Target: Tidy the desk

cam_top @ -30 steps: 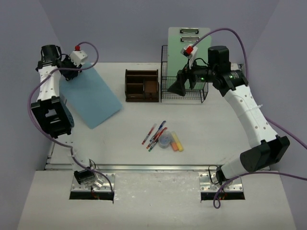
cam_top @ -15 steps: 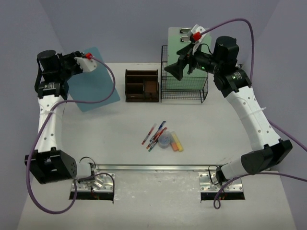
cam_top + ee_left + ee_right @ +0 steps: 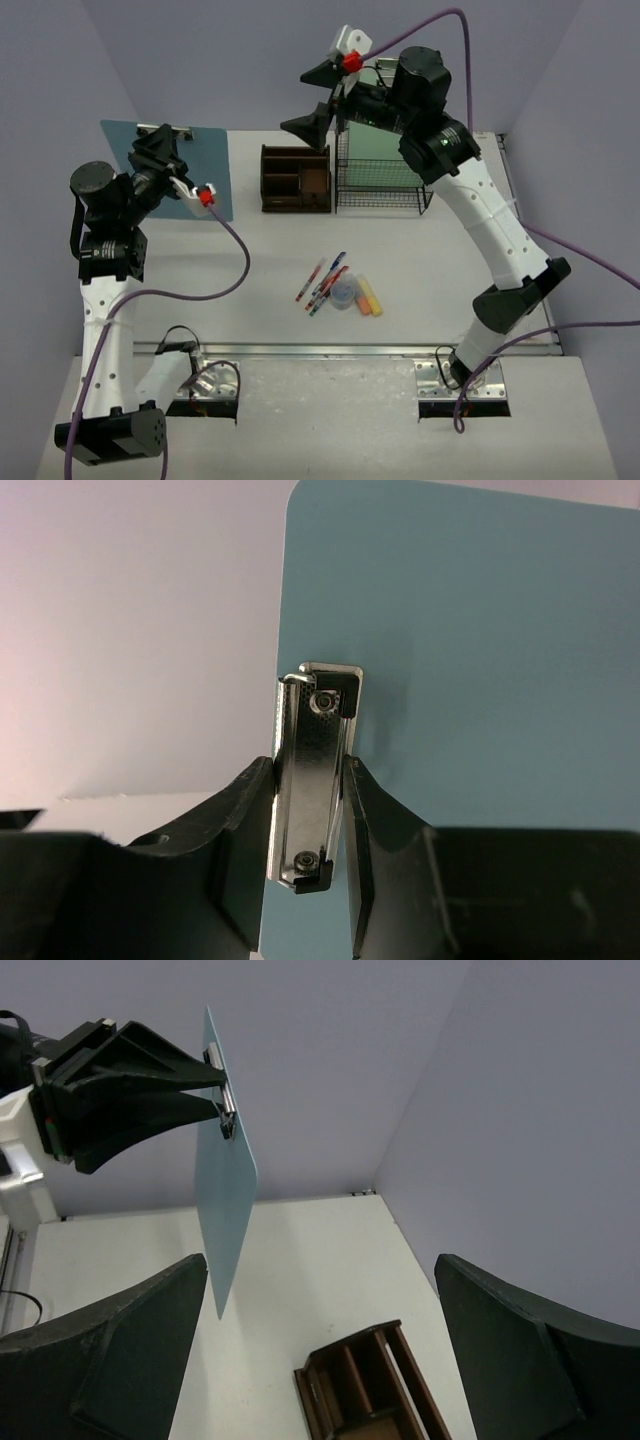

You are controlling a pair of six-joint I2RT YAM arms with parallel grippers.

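The white desk [image 3: 200, 290] lies below both grippers, walled in at the back and sides, with a metal rail along its near edge. There is a wide bare stretch beneath the left gripper [image 3: 308, 780] and more bare surface out to the right edge. That gripper is closed narrowly on the blue clipboard [image 3: 212, 155], which hangs upright from it and looks to be off the surface. 1 second ago the board lay tilted and the arm was folded lower. The green clipboard [image 3: 375, 165] stands in the black wire rack [image 3: 385, 190] just below and to the right of the right gripper [image 3: 318, 100], its top hidden by that arm. The right gripper's 2 fingers are spread wide with nothing between them, high over the brown wooden organizer [image 3: 296, 180]. A second ago it hung lower, in front of the rack. Well below it, mid-desk, the pens [image 3: 322, 280], a small round container [image 3: 343, 293] and the highlighters [image 3: 370, 296] sit bunched together. The right wrist view alone shows the blue board edge-on, thin as a blade. The left wrist view shows the fingers pinching either side of the board's metal clip [image 3: 315, 730].
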